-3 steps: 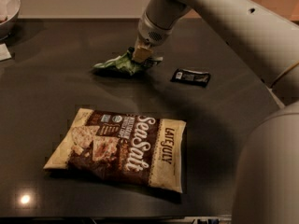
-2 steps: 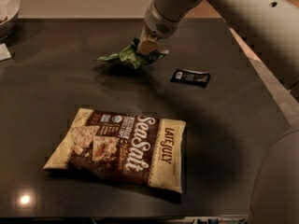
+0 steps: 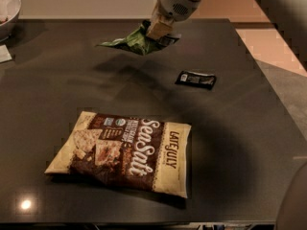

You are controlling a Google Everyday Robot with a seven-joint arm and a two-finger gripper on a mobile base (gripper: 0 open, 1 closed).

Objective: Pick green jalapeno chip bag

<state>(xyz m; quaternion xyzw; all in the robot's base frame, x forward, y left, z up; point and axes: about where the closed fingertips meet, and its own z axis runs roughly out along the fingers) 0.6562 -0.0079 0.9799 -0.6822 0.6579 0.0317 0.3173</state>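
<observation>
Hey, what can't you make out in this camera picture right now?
- The green jalapeno chip bag: the gripper, shut on it in the air, covers its right end, and the lettering is unreadable.
- The black packet: its print is too small to read.
- The bowl: cut off by the left and top edges, so its contents are unclear.

There are two chip bags. One is the brown chip bag (image 3: 127, 152), lying flat on the one dark table (image 3: 57, 95). The other is the small green jalapeno chip bag (image 3: 129, 41), up behind the brown chip bag. There is one gripper (image 3: 158, 31), also behind the brown chip bag, and it pinches the green one. There is one black packet (image 3: 195, 79), behind the brown chip bag and to its right. There is one bowl (image 3: 8, 8) far behind it on the left, and one white scrap (image 3: 4, 54) there too.
</observation>
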